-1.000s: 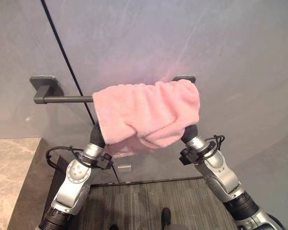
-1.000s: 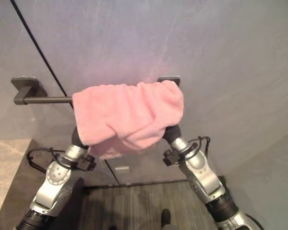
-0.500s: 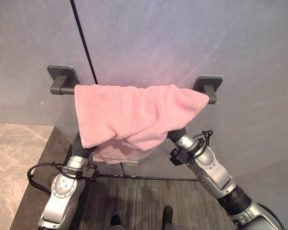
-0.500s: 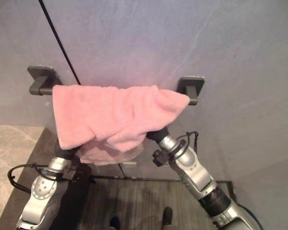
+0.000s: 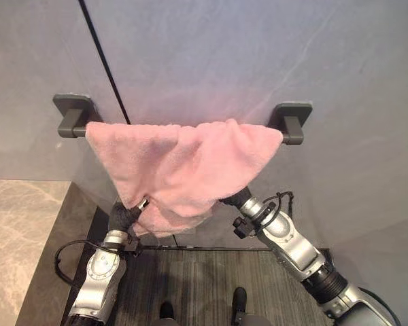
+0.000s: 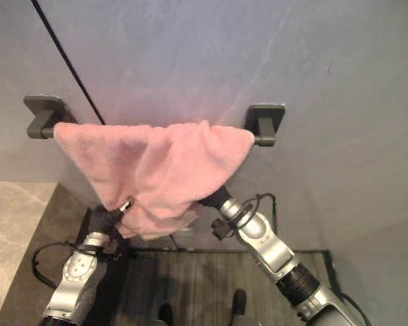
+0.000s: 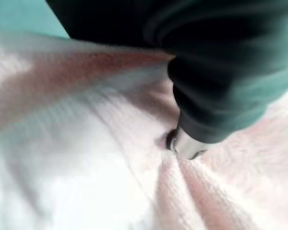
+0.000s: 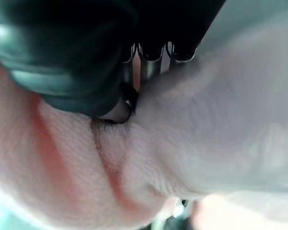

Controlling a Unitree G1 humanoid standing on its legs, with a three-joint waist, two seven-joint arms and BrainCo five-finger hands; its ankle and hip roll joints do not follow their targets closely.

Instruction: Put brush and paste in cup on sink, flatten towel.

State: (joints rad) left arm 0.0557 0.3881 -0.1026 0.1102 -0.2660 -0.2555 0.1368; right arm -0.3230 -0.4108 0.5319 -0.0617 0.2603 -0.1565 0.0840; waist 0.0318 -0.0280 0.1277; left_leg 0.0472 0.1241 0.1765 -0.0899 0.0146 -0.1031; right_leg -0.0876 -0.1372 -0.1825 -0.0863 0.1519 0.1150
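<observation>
The towel-flattening step is in hand: the pink towel (image 5: pixel 180 166) hangs bunched over the rail (image 5: pixel 289 130). The left hand (image 5: pixel 127 212) pinches its lower edge; the right hand (image 8: pixel 134 62) is buried in folds, grip unclear. Next, spread the cloth sideways, I judge.

The pink towel (image 5: pixel 180 166) drapes the whole rail (image 5: pixel 291 134), blocking the wall (image 5: pixel 211 54) behind.

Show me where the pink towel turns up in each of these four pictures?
Left eye view: pink towel hangs mid-picture from the dark wall bar.
Right eye view: mid-picture, slightly left, same bar.
Left wrist view: bunched fabric right against the camera.
Right wrist view: folds close beyond the fingers.
Shared landmark: the bar's right bracket.
</observation>
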